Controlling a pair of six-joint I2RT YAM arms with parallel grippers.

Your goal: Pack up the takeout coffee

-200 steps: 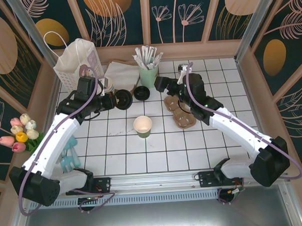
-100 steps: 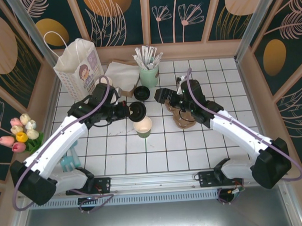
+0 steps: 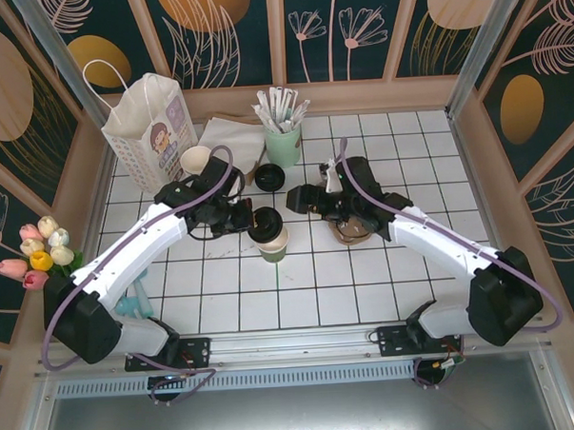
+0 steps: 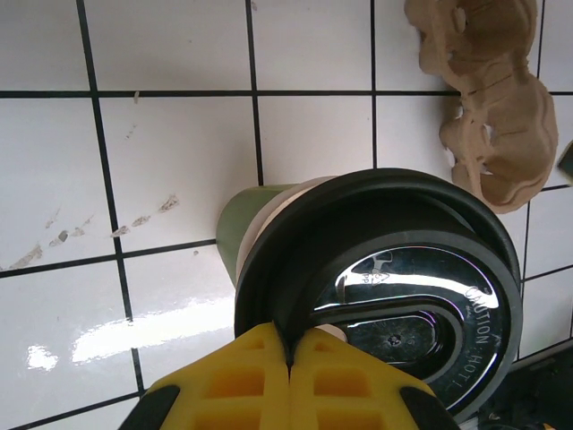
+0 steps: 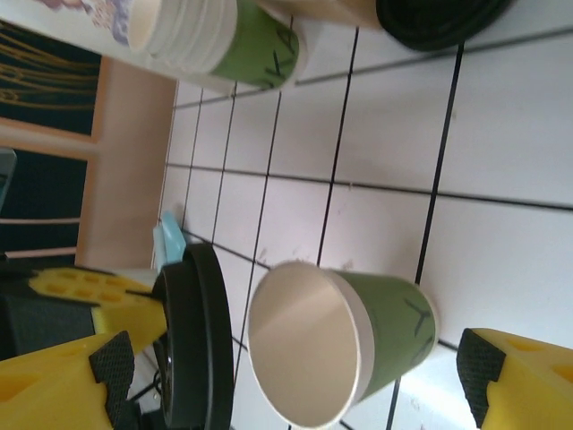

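A green-sided cup (image 5: 385, 322) with a cream rim, a glossy black lid (image 4: 376, 202), a brown pulp tray (image 4: 497, 125) and a white counter (image 4: 179, 152) gridded in dark lines were seen.

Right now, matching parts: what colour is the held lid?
The lid is black, clearest in the left wrist view.

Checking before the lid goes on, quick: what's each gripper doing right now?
Left gripper: shut on the round black plastic lid.
Right gripper: open, holding nothing, facing the small green paper cup.
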